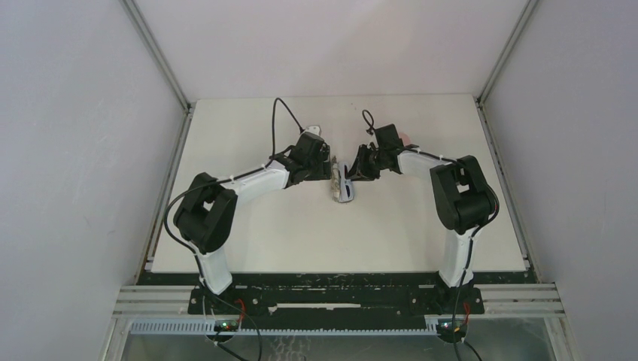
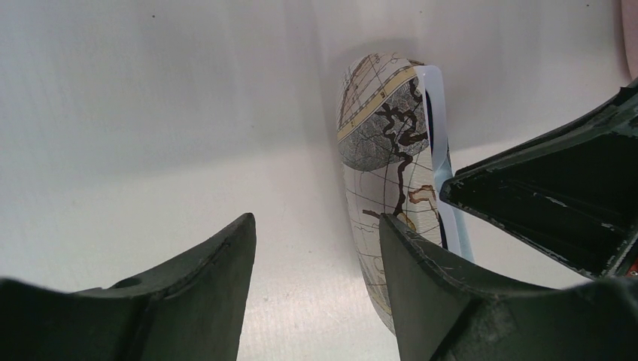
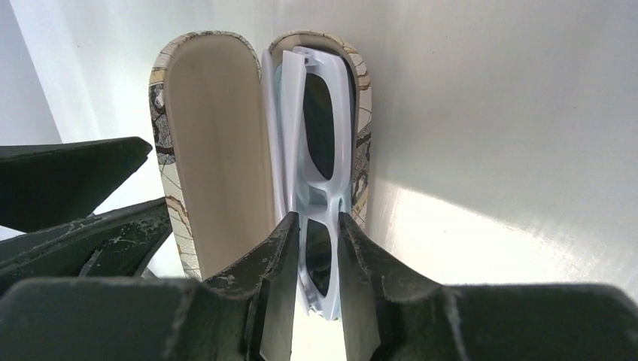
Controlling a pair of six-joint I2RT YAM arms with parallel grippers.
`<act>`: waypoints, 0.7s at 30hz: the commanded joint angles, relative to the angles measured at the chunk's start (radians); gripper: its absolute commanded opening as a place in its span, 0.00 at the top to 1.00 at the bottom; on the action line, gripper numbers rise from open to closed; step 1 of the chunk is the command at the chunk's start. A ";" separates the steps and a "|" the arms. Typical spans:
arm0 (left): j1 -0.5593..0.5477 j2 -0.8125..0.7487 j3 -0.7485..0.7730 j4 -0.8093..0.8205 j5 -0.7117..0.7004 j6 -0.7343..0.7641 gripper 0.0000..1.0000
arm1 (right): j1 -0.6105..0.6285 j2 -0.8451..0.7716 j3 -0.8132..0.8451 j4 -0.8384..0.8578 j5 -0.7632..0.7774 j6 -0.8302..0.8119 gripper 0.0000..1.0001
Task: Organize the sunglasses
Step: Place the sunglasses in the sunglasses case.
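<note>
Right gripper (image 3: 317, 226) fingers were set close on either side of the white sunglasses (image 3: 322, 197) at the bridge. Whether the frame was pinched or only flanked could not be told.

The sunglasses were folded and lay lengthwise, on edge, in one half of an open map-printed case (image 3: 218, 135). The other half stood open and empty beside them. The near lens hung out past the near end of the case, between the fingers.

Left gripper (image 2: 316, 222) was held spread with nothing between its fingers. One finger sat just beside the case's outer shell, which was judged to be a brace. Beyond the case the pale table (image 3: 527, 113) was seen, with a pink object by the right gripper and a small white one by the left. No black pair was visible in any view, so its place could not be told.

The step in hand was judged to be seating the white sunglasses in the case and letting go. To do it well:

- The fingers should be parted only enough to clear the frame.
- The gripper should be drawn straight back along its own line, so that the folded arms are not snagged and the pair is not dragged out.
- The case should be braced from the left throughout.
- The pair should be checked to lie fully inside the rim before the empty half is swung over, since a proud corner would likely stop the case from shutting.
</note>
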 commanded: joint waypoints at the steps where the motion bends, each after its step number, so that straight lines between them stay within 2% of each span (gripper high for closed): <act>1: 0.000 -0.025 0.035 0.026 0.009 0.016 0.34 | 0.002 -0.066 0.032 -0.027 0.044 -0.044 0.75; 10: 0.000 -0.025 0.037 0.026 0.009 0.016 0.34 | 0.007 -0.054 0.032 -0.019 0.025 -0.049 0.89; 21: -0.001 -0.016 0.046 0.026 0.015 0.016 0.34 | 0.009 -0.011 0.034 0.018 0.002 -0.038 0.91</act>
